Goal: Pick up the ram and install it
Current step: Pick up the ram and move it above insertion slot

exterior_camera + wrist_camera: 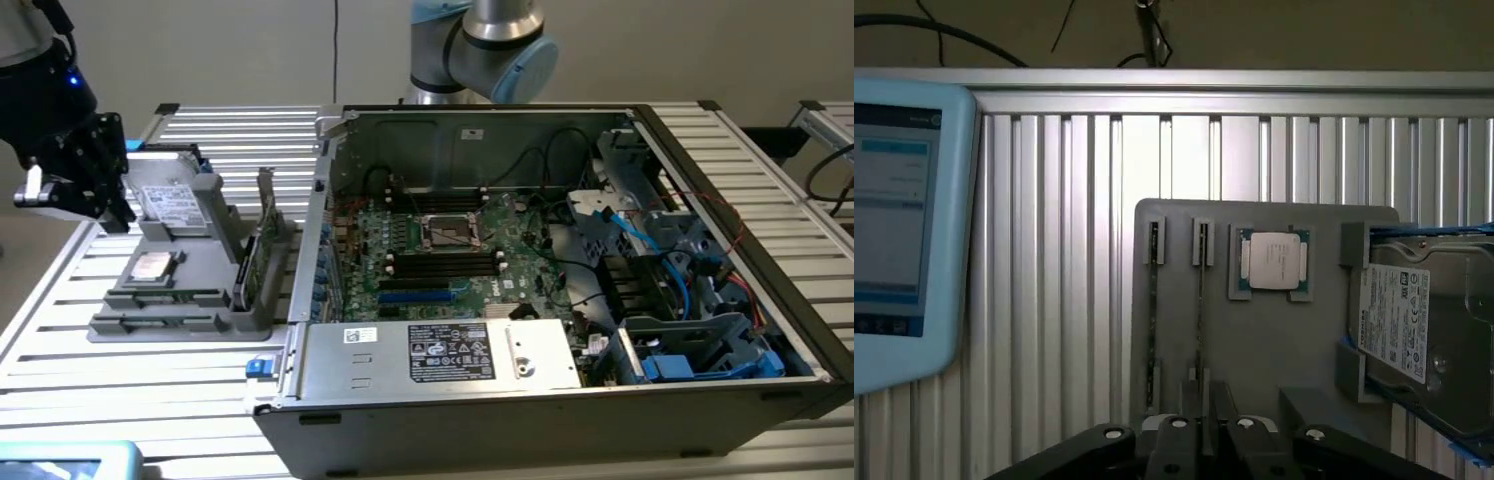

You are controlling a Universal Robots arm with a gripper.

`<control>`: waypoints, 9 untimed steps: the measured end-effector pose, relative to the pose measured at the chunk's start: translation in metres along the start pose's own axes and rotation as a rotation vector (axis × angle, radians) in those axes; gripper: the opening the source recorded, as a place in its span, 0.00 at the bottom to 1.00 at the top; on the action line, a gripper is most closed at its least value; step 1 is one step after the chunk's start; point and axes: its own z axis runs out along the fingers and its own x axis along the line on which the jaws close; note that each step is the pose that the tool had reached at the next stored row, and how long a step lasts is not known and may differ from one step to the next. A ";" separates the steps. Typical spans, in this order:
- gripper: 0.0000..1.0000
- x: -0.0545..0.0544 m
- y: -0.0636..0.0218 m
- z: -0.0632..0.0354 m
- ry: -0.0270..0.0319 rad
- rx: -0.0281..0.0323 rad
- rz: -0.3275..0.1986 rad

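Observation:
The ram (1200, 300) stands on edge as a thin strip in a slot of the grey holder (1294, 350). A second thin board (1152, 320) stands in the slot beside it. My gripper (1204, 432) hangs above the holder's end, near these slots, and holds nothing. In the exterior view the black gripper (74, 180) hovers high over the exterior view's left end of the holder (160, 325). The open computer case (561, 380) lies to the exterior view's right, with the motherboard's black memory slots (441, 265) exposed.
The holder also carries a processor chip (1272, 262) and a silver hard drive (1399, 320). A green card (271, 235) stands upright at the holder's case side. A blue-framed tablet (894, 230) lies on the slatted table (1054, 300). Cables and drive cages crowd the case's right half.

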 end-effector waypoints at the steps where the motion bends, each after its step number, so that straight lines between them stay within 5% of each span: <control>1: 0.24 0.000 0.0000 0.0000 0.0000 0.0000 0.000; 6: 0.42 0.000 0.0006 0.0018 -0.0001 0.0003 0.000; 9: 0.42 0.000 0.0020 0.0070 -0.0001 0.0011 0.000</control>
